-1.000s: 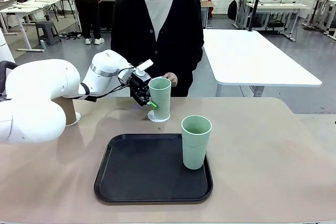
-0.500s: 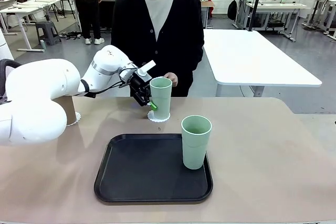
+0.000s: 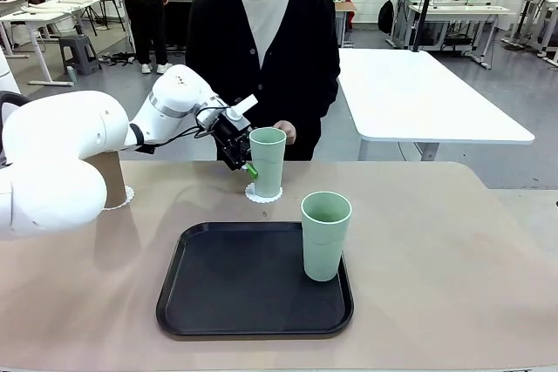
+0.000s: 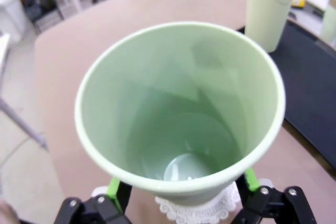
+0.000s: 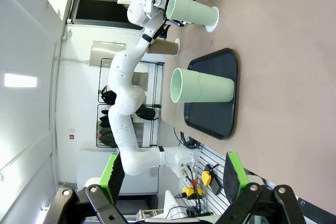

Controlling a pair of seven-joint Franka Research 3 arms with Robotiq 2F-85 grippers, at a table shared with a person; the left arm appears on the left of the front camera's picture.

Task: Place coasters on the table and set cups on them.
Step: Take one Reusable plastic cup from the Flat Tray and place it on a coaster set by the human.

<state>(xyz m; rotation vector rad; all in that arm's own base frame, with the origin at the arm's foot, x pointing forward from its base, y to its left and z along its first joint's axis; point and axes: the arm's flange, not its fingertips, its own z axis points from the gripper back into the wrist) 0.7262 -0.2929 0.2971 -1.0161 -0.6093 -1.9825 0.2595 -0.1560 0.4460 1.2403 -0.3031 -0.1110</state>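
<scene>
Looking along my left gripper (image 4: 182,186), I see its jaws standing wide, with one green pad (image 4: 113,186) at each side of a tall tapered tumbler of pale mint green (image 4: 178,103). The tumbler is matte and smooth and has no handle. Whether the pads touch its wall I cannot tell. This tumbler stands upright on a small white round paper doily (image 4: 198,209) with a scalloped, lace-like edge, at the far side of the large beige matte table (image 3: 436,250). A person's hand (image 3: 284,131) is just behind the tumbler's rim, at the table's far edge.

A second mint green tumbler (image 3: 325,234) of the same shape stands upright at the right side of a black rounded-rectangle tray (image 3: 244,285) with a low raised rim, nearer to me and apart from the first. At the left, partly hidden behind my white left arm (image 3: 61,154), a tan-brown tumbler (image 3: 112,182) stands on another scalloped doily (image 3: 127,195).

My right gripper (image 5: 172,177) is spread wide and empty, away from all these things.
</scene>
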